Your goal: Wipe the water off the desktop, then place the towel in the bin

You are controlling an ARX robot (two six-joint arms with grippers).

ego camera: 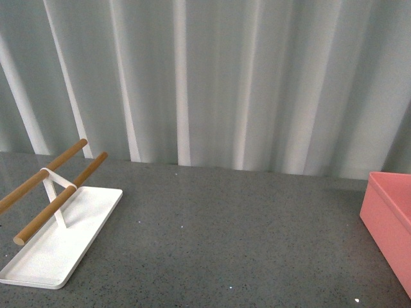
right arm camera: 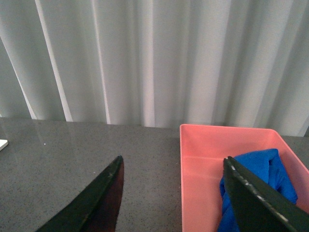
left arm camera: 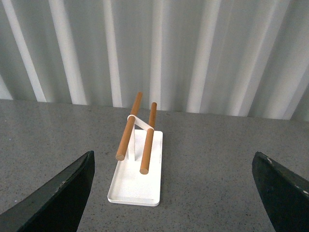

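The dark grey speckled desktop (ego camera: pixel 225 231) fills the front view, where neither arm shows. At its right edge stands the salmon-pink bin (ego camera: pixel 392 218). In the right wrist view the blue towel (right arm camera: pixel 263 174) lies bunched inside the bin (right arm camera: pixel 203 159), against its far-right side. My right gripper (right arm camera: pixel 174 193) is open above the bin's left wall, one finger over the desktop (right arm camera: pixel 72 150), the other over the towel, holding nothing. My left gripper (left arm camera: pixel 174 193) is open over bare desktop (left arm camera: pixel 207 159), empty.
A flat white tray (ego camera: pixel 70 237) with two wooden rails (ego camera: pixel 61 199) stands at the front left; the left wrist view shows the tray (left arm camera: pixel 137 186) just ahead of the left fingers. A pleated pale curtain (ego camera: pixel 225 77) backs the desktop.
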